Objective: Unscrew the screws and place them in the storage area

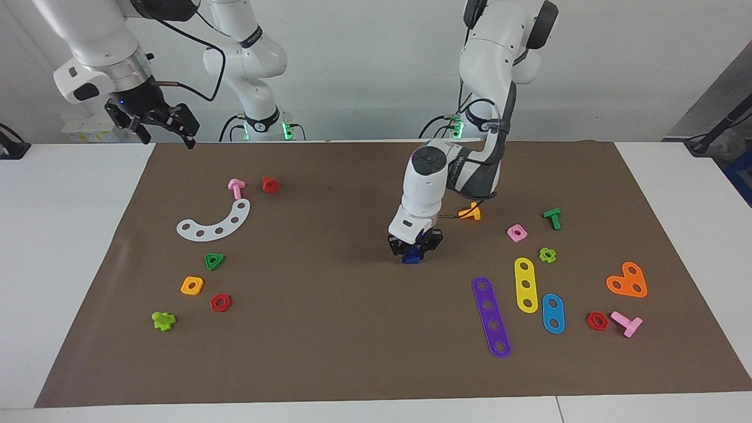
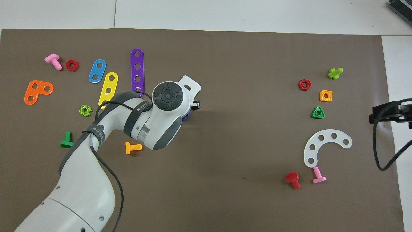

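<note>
The left gripper [image 1: 415, 247] is down at the middle of the brown paper mat [image 1: 329, 329], its fingers closed around a small blue bolt [image 1: 413, 255] that sits at or just above the mat surface; whether the blue piece is the bolt alone or bolt and nut together cannot be told, since the fingers cover most of it. From overhead, only a sliver of blue shows beside the wrist. The right gripper [image 1: 167, 126] waits in the air over the mat's side edge at the right arm's end, about midway between front and back, its fingers spread apart and holding nothing.

The storage area [image 1: 194, 258] lies toward the right arm's end of the table, around the white curved strip [image 1: 214, 224], with a pink bolt [image 1: 236, 188], a red bolt [image 1: 270, 184], a green triangular nut [image 1: 214, 261], an orange square nut [image 1: 192, 285], a red hex nut [image 1: 220, 302] and a lime cross-headed bolt [image 1: 163, 321] scattered about it.

The grip seems to be the weak point: the bolt is small and its head flat, so a shallow pinch could let it twist or drop during the long carry across the mat. If a nut is on the stem, lifting would bring both parts along. Setting down among the loose pieces could also knock them about, and the carry leads toward the waiting right arm.
</note>
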